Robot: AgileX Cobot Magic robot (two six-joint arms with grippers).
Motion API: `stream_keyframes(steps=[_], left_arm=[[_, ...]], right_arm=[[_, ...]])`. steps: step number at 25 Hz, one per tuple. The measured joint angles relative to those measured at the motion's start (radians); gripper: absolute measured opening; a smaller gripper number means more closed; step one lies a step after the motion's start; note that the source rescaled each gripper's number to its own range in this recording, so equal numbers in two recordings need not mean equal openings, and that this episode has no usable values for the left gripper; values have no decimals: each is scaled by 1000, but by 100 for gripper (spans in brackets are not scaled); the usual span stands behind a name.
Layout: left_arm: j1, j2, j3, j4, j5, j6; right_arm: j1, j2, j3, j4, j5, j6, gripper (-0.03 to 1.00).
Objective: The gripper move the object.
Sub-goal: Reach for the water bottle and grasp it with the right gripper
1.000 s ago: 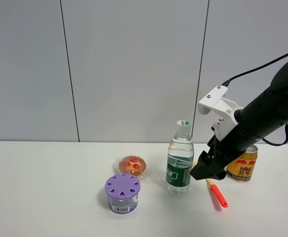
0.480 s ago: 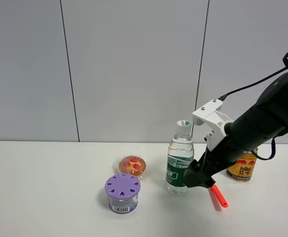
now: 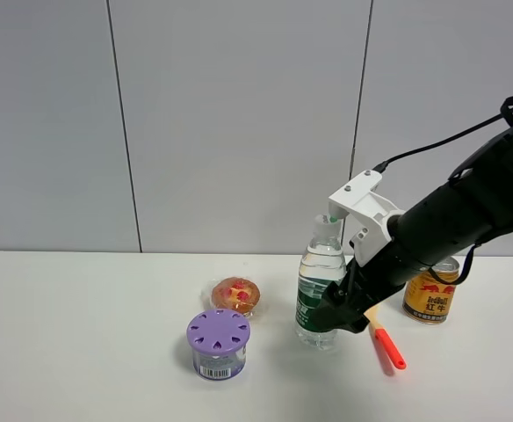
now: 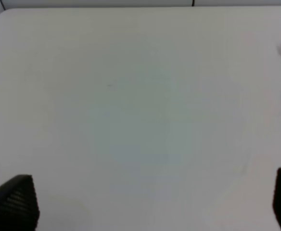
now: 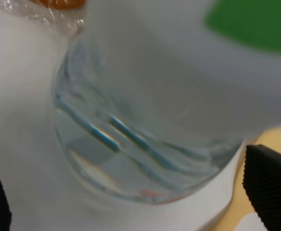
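1. My right arm [image 3: 450, 215] slopes down from the right, with a white bracket [image 3: 362, 207] at the wrist.
2. My right gripper [image 3: 334, 313] sits low, its jaws spread wide.
3. My left gripper [image 4: 150, 204] points downward, its jaws also wide apart.

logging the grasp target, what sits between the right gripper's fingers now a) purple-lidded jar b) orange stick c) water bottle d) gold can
c: the right wrist view shows the water bottle standing in the gap between the two spread fingers of the right gripper.
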Motion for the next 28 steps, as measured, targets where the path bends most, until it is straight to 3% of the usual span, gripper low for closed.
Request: stream_keyframes(steps=[12, 28], left_arm=[[0, 0, 0, 0, 0, 0], [0, 0, 0, 0, 0, 0]], right_arm=[[0, 0, 0, 151, -1, -113, 100], [2, 10, 0, 488, 8, -468, 100]])
